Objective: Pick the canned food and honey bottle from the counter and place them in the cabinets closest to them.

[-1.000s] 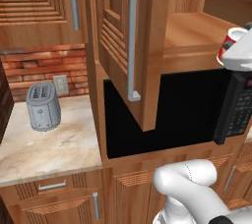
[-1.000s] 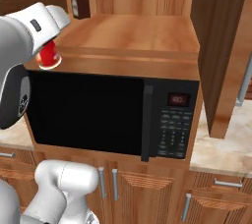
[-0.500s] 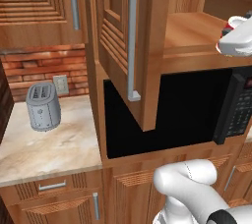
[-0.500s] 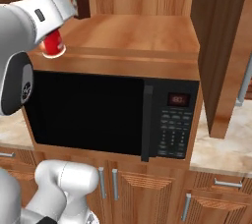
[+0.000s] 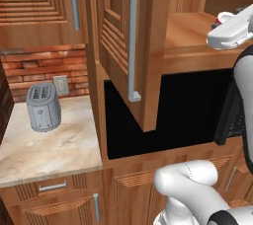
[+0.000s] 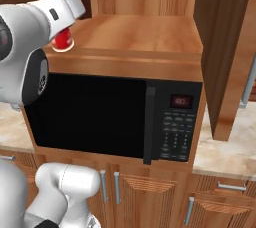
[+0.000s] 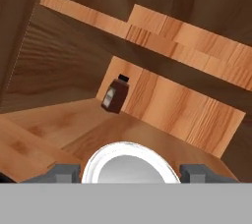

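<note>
Soft, even light everywhere, no glare. The cabinet (image 7: 59,66) interior goes dim toward its back corner, and the microwave (image 6: 90,114) door reads flat black. Rendered edges stay sharp, slightly pixelated.

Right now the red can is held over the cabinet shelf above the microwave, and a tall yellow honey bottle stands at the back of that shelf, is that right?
Not quite. The bottle at the back of the shelf is a squarish dark-brown bottle with a black cap, not the honey bottle, as the hand view shows. The rest holds: the canned food sits between the fingers over the shelf above the microwave.
</note>
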